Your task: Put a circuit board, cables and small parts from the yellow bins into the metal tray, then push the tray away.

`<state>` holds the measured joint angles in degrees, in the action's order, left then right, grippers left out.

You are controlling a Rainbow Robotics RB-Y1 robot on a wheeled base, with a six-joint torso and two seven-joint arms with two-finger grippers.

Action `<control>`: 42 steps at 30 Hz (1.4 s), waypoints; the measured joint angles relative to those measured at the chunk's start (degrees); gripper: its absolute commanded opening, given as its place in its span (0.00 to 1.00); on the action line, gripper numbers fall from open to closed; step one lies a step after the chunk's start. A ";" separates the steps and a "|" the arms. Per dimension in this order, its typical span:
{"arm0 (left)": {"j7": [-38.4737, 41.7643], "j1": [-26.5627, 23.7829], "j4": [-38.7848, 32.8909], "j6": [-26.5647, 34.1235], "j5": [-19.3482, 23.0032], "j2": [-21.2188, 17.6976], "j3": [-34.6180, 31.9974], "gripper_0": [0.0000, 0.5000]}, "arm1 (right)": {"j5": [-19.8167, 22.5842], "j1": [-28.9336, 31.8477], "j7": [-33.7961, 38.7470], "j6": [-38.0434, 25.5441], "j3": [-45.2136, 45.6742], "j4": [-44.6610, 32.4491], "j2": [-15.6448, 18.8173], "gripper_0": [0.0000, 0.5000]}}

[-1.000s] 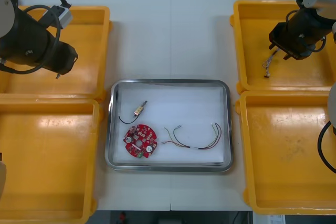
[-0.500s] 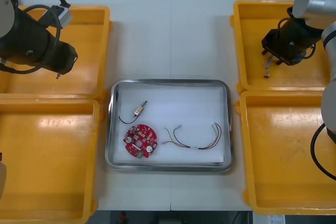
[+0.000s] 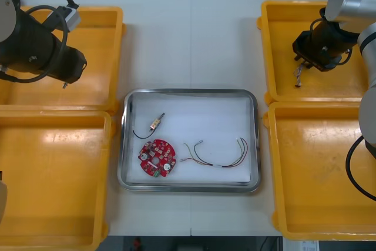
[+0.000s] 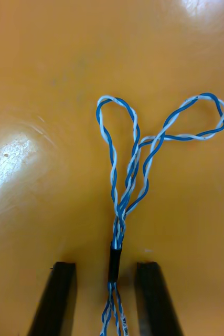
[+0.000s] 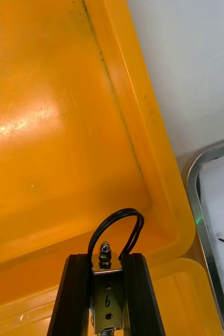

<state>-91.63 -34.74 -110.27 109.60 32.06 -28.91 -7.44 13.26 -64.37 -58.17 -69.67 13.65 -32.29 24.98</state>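
the right gripper point(image 4: 105, 269) has its fingers spread either side of the twisted blue and white cable point(image 4: 127, 173) lying in the far right yellow bin point(image 3: 276, 39); the left gripper point(image 5: 105, 262) pinches a small metal part point(image 5: 106, 296) with a black cable loop point(image 5: 117, 223) above the far left yellow bin point(image 5: 49, 131)

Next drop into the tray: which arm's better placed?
Left. The left pincer is shut on a small metal part near the metal tray; the right pincer is open around the blue and white cable lying in a yellow bin.
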 measured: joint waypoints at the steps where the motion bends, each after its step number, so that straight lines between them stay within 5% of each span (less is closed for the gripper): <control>1: 0.00 0.00 0.00 0.00 -0.01 0.00 0.00 0.01 | 0.00 0.00 0.00 0.00 0.00 0.00 0.00 0.00; 14: 0.00 0.29 0.00 0.00 -0.14 0.00 0.00 0.01 | 0.00 -0.04 0.12 -0.60 0.00 -0.16 0.08 0.00; 22: 0.00 0.31 0.00 0.01 -0.24 0.00 0.00 0.01 | -0.07 -0.04 0.15 -12.35 0.50 -5.62 0.42 0.00; 30: 0.00 0.35 -0.01 0.01 -0.32 0.01 -0.01 0.01 | 0.23 1.70 0.20 -28.48 2.08 -21.77 2.45 0.00; 36: 0.00 0.47 -0.02 0.01 -0.35 0.01 -0.02 0.01 | 4.63 6.53 0.20 -38.72 2.08 -35.93 4.67 0.00; 42: 0.00 0.52 -0.03 0.01 -0.35 0.02 -0.03 0.01 | 10.90 11.13 0.19 -40.06 2.08 -49.88 5.36 0.00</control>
<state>-91.63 -34.21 -110.30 109.62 31.71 -28.89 -7.46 24.16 -53.24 -57.97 -109.73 15.73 -82.17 30.34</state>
